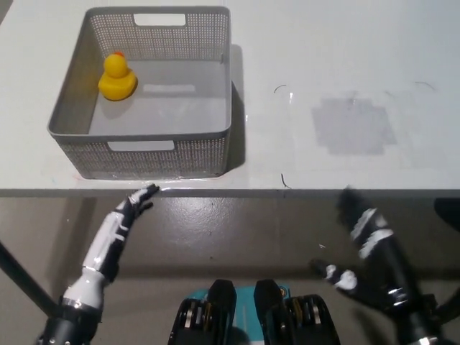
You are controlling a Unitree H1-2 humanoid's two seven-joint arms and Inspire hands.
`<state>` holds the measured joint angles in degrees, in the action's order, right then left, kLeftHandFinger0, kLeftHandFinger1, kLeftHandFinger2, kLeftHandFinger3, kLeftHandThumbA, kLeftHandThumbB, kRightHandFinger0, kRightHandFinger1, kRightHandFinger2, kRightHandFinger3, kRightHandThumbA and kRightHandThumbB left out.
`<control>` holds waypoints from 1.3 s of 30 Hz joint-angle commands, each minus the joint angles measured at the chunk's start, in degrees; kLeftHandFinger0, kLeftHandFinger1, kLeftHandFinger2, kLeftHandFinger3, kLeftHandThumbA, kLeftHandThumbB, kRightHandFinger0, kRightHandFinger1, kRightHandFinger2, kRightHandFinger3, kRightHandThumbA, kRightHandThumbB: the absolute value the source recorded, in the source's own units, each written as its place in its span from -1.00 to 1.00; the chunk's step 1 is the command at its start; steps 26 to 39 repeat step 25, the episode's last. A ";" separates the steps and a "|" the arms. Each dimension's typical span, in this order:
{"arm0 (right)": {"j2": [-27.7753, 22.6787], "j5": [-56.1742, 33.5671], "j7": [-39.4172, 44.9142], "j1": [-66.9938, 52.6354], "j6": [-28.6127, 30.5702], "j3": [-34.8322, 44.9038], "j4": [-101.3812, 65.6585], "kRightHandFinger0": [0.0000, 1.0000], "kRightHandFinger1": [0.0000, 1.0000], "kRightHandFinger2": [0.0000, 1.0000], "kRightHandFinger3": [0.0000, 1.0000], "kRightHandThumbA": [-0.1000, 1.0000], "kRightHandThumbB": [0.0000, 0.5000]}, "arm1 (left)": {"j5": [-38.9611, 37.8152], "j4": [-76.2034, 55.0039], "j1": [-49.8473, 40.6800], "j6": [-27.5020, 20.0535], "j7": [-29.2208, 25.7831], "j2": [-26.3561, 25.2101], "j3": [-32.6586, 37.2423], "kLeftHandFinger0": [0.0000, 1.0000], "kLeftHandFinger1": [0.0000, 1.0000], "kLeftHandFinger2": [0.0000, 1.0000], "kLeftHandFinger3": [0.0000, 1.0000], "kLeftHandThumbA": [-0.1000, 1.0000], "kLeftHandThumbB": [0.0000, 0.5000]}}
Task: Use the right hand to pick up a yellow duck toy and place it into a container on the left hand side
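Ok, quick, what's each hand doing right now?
Left hand: empty, fingers out straight, raised to the table edge near the basket.
Right hand: open, empty, in front of the table edge.
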<state>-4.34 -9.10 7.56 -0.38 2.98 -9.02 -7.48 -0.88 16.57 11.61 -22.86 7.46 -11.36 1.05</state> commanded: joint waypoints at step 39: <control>3.58 -2.46 4.42 7.52 9.05 2.85 15.10 1.00 1.00 1.00 1.00 1.00 -0.24 | -1.13 4.13 -0.54 -4.04 2.76 1.11 2.06 0.82 1.00 1.00 1.00 1.00 1.00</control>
